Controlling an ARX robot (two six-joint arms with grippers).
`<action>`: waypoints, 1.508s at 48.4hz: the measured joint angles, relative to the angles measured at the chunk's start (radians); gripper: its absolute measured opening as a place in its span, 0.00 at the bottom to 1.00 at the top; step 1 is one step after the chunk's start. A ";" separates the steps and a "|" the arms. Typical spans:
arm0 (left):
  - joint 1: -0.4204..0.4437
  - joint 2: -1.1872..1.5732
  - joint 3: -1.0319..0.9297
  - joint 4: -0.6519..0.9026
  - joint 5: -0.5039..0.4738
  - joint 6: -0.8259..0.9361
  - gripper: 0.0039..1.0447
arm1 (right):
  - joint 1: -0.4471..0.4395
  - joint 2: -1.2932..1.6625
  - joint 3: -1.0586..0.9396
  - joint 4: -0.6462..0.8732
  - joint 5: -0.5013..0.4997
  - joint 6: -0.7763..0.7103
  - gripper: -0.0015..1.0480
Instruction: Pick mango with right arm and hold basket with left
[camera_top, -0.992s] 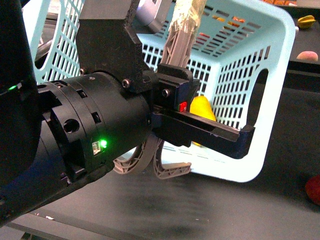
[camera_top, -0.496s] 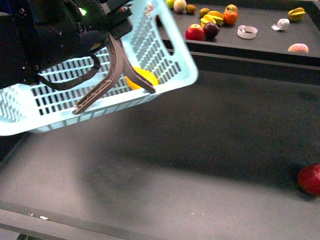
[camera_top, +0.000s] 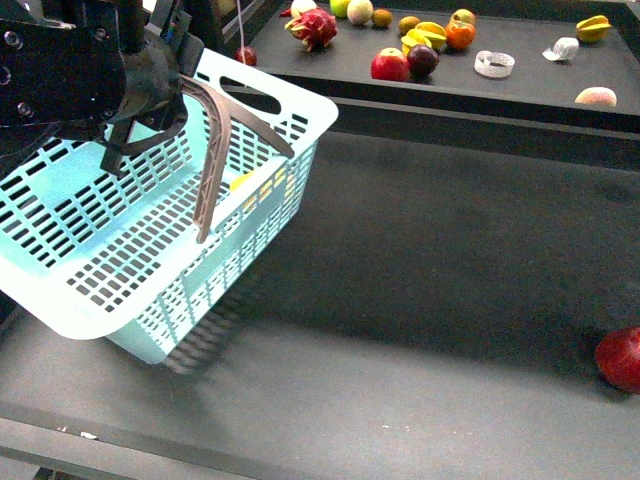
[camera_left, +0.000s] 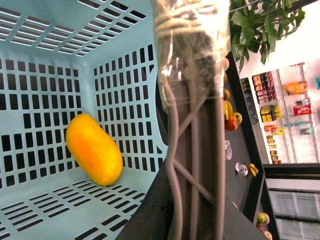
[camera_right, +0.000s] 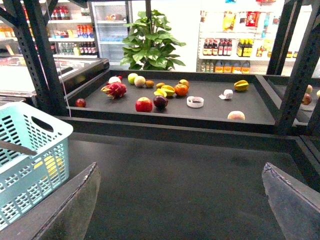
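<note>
Basket now sits lower and closer to level than half a second ago, when it hung steeply tipped near the top of the front view. Left gripper is closed around the basket's taped handle; the second handle arcs over the opening. Mango lies inside the basket, in a bottom corner against the slotted wall, same as before. Right gripper is spread wide and empty, well clear of the basket. Red fruit unmoved, far from the basket.
</note>
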 joint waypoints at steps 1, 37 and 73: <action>-0.001 0.008 0.011 -0.007 -0.005 -0.016 0.05 | 0.000 0.000 0.000 0.000 0.000 0.000 0.92; 0.020 0.144 0.137 -0.121 -0.060 -0.247 0.42 | 0.000 -0.001 0.000 0.000 0.000 0.000 0.92; 0.218 -0.650 -0.585 0.060 -0.014 0.152 0.92 | 0.000 -0.001 0.000 0.000 0.000 0.000 0.92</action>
